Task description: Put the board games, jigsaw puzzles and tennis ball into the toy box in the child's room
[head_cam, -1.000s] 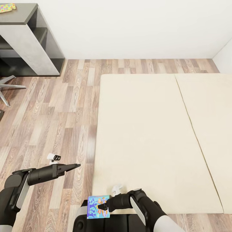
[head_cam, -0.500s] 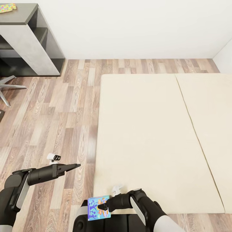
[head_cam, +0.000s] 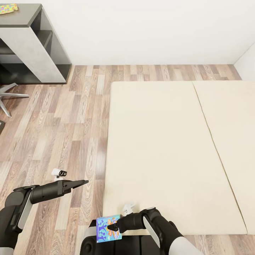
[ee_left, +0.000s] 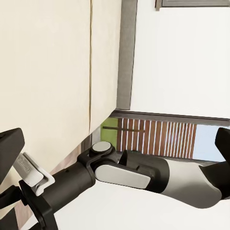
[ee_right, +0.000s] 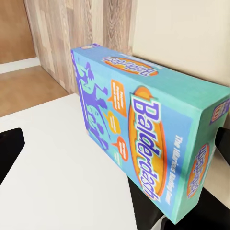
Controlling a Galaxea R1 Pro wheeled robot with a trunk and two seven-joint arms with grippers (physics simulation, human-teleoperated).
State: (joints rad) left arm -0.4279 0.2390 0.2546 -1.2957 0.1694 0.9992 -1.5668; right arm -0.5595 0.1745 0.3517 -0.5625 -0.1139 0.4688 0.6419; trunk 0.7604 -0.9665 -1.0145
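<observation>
Your right claw [head_cam: 110, 225], bottom centre of the head view, is clamped on the blue board game [head_cam: 108, 227]; the box sits low in frame just over the robot's dark base, tilted, its printed face up toward the cam. In the right wrist view the same box [ee_right: 143, 139] fills the middle: teal-blue, cartoon figures, orange "Balderdash" logo, w/ one dark finger [ee_right: 9, 153] at the left edge and another at the right edge, box pinched between them.

Your left claw [head_cam: 84, 182], lower left of the head view, holds nothing; its fingers stand wide apart, aimed right over the wood-plank floor [head_cam: 63, 134], just short of the bed edge. In the left wrist view you see your right arm's grey-white forearm crossing the lower frame.

The bed [head_cam: 159, 148] takes the centre and right of the head view: plain beige mattress, a seam running down its right part, no toys on the part you can see.

Upper left corner: the dark-grey bench section [head_cam: 24, 16] w/ a grey side panel, and one jigsaw puzzle [head_cam: 7, 8] lying flat on its top, cut by the frame edge. A chair leg pokes in at the left edge below it.
</observation>
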